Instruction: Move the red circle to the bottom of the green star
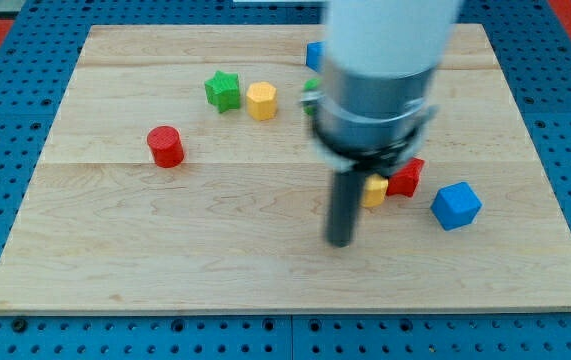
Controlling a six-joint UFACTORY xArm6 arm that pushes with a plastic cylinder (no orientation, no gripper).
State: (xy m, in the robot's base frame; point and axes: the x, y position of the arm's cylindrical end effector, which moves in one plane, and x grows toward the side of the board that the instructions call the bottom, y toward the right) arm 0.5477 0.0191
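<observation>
The red circle (166, 146) is a short red cylinder on the wooden board's left half. The green star (223, 90) lies above and to the right of it, near the view's top, touching or nearly touching a yellow hexagon block (261, 100). My tip (339, 241) rests on the board right of centre, well to the right of and below the red circle, and far from the green star. The rod looks blurred.
A yellow block (374, 190) and a red block (406, 177) sit just right of the rod. A blue cube (456, 205) lies further right. A blue block (314, 54) and a green block (311, 92) are partly hidden behind the arm.
</observation>
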